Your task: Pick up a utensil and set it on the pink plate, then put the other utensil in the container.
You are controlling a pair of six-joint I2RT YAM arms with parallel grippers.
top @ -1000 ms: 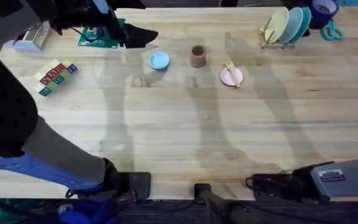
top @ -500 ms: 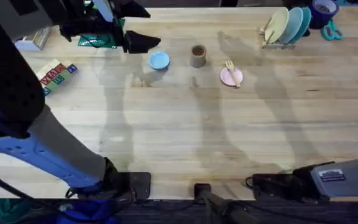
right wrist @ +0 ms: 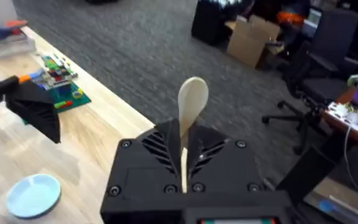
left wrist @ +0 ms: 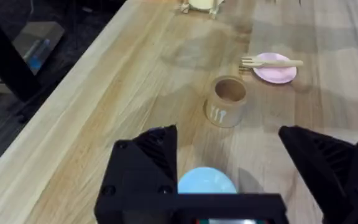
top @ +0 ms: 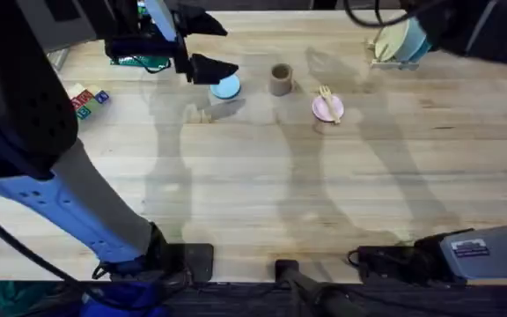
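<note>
Upright, spoon [right wrist: 191,109] pinched between right fingers [right wrist: 163,146].

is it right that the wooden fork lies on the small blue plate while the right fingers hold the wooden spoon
Not quite. The pale wooden fork lies on the small round pink plate, as the left wrist view shows; the small light blue plate is bare. The rest stands: the right gripper has its fingers shut on the pale wooden spoon.

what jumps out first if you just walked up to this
The spoon sticking up, clamped in the right pincer, with the office floor behind it. Next, the fork lying across the pink plate, beside the brown cup. The left pincer hangs open above the blue plate.
</note>
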